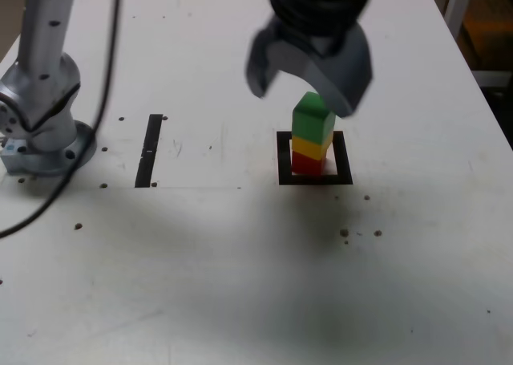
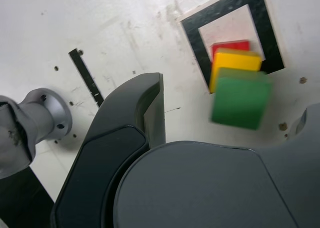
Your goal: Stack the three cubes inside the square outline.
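Observation:
The three cubes stand as one tower inside the square outline (image 1: 282,161) (image 2: 192,37) of black tape: red cube (image 1: 307,164) (image 2: 231,45) at the bottom, yellow cube (image 1: 311,147) (image 2: 235,62) in the middle, green cube (image 1: 313,118) (image 2: 240,100) on top. The tower leans slightly and sits towards one side of the outline's white centre. My gripper (image 1: 303,92) (image 2: 230,95) hovers just above the green cube, open, with its dark jaws spread wide to either side. Neither jaw touches the cube, and nothing is held.
A straight black tape strip (image 1: 150,148) (image 2: 86,75) lies at the exterior view's left of the outline. The arm's grey base (image 1: 40,124) (image 2: 47,112) stands at the far left with a black cable (image 1: 104,100) hanging past it. Small holes dot the white table (image 1: 240,285).

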Available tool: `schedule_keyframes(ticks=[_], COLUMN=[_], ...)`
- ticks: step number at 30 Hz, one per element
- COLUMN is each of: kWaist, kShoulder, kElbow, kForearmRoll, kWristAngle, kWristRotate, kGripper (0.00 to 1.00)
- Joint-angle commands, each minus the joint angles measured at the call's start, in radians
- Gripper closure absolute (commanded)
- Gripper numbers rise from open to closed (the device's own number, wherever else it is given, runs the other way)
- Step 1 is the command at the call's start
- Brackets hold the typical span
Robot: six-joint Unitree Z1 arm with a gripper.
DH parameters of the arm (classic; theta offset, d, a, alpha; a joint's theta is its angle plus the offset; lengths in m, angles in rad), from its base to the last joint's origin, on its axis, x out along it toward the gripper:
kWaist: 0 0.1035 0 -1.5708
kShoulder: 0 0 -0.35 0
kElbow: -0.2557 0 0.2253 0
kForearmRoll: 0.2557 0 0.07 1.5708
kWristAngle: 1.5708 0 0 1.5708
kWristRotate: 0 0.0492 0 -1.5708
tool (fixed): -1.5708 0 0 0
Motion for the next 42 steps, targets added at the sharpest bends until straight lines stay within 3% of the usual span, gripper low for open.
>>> schedule_keyframes(ticks=[1, 13, 19, 23, 28, 32, 36, 42], kWaist=[-0.001, 0.060, 0.121, 0.168, 0.195, 0.201, 0.210, 0.197], kShoulder=[-0.042, -0.255, -0.300, -0.303, -0.275, -0.254, -0.277, -0.298], kElbow=[0.022, 0.336, 0.529, 0.675, 0.844, 0.939, 1.007, 1.054], kForearmRoll=[0.016, 0.009, -0.029, -0.145, -0.411, -0.540, -0.618, -0.688], kWristAngle=[-0.004, -0.020, -0.055, -0.099, -0.184, -0.248, -0.284, -0.299], kWristRotate=[-0.001, -0.079, -0.106, -0.083, -0.064, -0.064, -0.075, -0.124], kGripper=[0.00, 0.00, 0.00, 0.00, 0.00, 0.00, 0.00, 0.00])
